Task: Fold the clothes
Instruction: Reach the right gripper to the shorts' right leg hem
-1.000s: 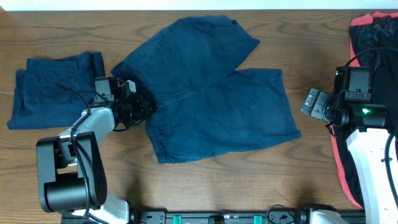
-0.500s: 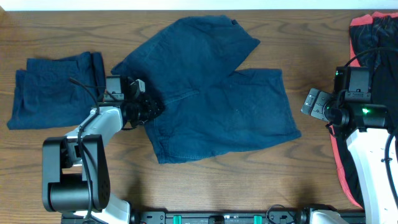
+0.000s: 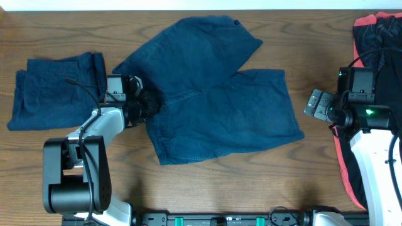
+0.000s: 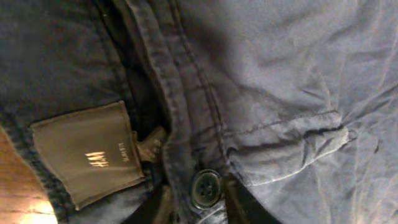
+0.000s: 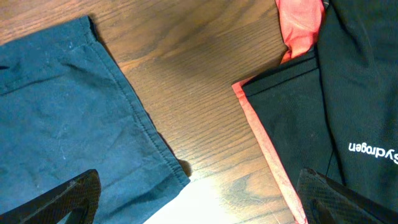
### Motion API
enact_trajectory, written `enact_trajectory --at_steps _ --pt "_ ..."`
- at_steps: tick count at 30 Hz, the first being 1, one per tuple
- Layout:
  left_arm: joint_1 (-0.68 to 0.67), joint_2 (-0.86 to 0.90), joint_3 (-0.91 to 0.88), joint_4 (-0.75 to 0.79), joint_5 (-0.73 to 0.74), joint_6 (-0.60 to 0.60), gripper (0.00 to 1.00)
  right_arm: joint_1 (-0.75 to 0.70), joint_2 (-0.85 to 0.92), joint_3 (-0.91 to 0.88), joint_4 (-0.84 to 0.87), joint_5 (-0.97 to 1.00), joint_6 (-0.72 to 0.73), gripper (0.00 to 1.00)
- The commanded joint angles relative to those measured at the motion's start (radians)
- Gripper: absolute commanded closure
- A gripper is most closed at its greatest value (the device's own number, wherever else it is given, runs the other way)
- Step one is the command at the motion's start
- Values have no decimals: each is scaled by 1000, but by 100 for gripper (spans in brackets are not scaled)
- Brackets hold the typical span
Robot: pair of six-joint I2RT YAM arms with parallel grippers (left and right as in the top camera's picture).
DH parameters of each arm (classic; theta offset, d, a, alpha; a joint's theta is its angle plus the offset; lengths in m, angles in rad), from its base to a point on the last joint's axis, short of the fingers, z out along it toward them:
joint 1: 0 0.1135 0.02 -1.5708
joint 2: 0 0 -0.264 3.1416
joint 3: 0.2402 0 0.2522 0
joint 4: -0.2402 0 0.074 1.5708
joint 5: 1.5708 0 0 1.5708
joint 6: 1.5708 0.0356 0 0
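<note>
Dark navy shorts [image 3: 220, 94] lie spread flat in the middle of the table, legs pointing right. My left gripper [image 3: 149, 103] is at their waistband on the left side. In the left wrist view its fingers [image 4: 202, 208] pinch the waistband [image 4: 186, 106] at a dark button [image 4: 206, 187], beside a tan label [image 4: 87, 152]. My right gripper [image 3: 317, 103] is open and empty above bare wood, just right of the shorts' lower leg hem [image 5: 62, 112]. A black garment with coral-red panels [image 3: 377, 37] lies at the far right, partly under the right arm.
A folded navy garment [image 3: 53, 91] lies at the far left of the table. The black and coral garment's edge [image 5: 292, 124] is close to the right gripper's right finger. Bare wood [image 5: 199, 81] shows between it and the shorts.
My left gripper pushed right onto the shorts' waistband. The shorts and the right arm have not visibly moved.
</note>
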Motion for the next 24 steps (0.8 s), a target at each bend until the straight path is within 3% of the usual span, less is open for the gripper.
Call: enact_trajectory --at_steps 1,4,9,13,20,24 --pt "-2 10 18 5 -12 -21 81 -7 -11 6 -1 0 11 1" --pt "-2 10 18 1 16 -20 94 -7 -11 6 -1 0 11 1" --pt "-2 9 18 -16 76 -14 94 -7 -11 5 -1 0 10 1" --pt "13 -11 19 -116 79 24 94 -7 -3 0 -1 -2 9 1" --pt "80 -208 26 -332 93 125 94 -7 97 -2 24 -110 -71 15" --pt "100 -364 26 -368 92 143 94 -6 180 -2 105 -241 -128 28"
